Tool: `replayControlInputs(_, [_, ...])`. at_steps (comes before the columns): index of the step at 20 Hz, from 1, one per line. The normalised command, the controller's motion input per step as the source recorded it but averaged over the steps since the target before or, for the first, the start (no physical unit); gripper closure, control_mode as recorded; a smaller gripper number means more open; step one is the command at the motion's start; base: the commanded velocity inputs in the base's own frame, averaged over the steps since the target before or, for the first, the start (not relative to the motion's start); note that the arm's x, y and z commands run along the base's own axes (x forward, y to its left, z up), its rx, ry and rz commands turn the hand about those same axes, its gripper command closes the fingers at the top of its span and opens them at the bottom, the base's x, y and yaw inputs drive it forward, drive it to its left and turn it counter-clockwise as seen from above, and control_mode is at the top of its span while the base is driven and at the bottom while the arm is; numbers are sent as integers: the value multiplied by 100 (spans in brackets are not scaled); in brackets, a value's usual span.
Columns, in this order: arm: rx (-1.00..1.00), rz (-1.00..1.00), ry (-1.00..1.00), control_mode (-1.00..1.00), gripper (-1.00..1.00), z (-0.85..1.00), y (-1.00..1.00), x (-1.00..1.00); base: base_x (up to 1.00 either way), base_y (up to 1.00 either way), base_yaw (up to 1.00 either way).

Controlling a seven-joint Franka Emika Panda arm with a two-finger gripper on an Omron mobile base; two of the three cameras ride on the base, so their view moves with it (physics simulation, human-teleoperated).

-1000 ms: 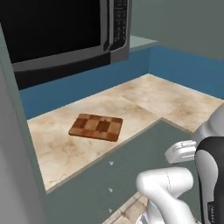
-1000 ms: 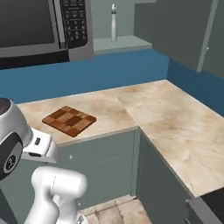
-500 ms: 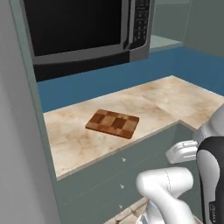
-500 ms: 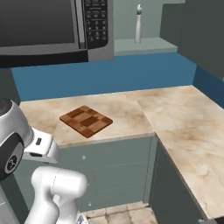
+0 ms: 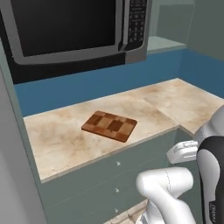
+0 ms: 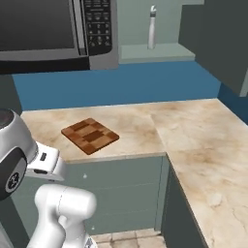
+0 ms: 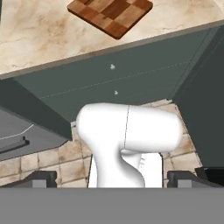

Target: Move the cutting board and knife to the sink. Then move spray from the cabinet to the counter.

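The cutting board [image 5: 109,126] [image 6: 90,135], a checkered wooden rectangle, lies flat on the beige counter [image 5: 57,135] [image 6: 203,145] under the microwave. In the hand view the cutting board [image 7: 111,13] sits at the top edge, far from my gripper [image 7: 113,178]. The gripper hangs low in front of the cabinet fronts, open wide and holding nothing. A slim pale bottle [image 6: 152,33], apparently the spray, stands upright on an open cabinet shelf at the back. The knife and the sink are out of view.
A large microwave [image 5: 70,30] [image 6: 48,29] hangs over the board. Grey-green drawer fronts [image 7: 131,74] run under the counter edge, and the counter turns a corner toward the right [image 6: 213,184]. A tall cabinet side [image 5: 8,175] stands at the left. Tiled floor [image 7: 43,159] lies below.
The whole scene has slid to the right in both base views, so the base has moved. The board has not moved on the counter. The gripper has stayed open.
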Motion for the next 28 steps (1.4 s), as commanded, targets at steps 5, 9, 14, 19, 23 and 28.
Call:
replayControlInputs(5, [0,0,0,100,-100,0,0,0,20,-25,17])
replayControlInputs(9, [0,0,0,100,-100,0,0,0,21,0,18])
replayControlInputs(14, [0,0,0,100,-100,0,0,0,19,0,20])
replayControlInputs(19, [0,0,0,100,-100,0,0,0,27,-2,23])
replayControlInputs(23, [0,0,0,100,-100,0,0,0,35,-5,22])
replayControlInputs(28, [0,0,0,100,-100,0,0,0,41,-3,21])
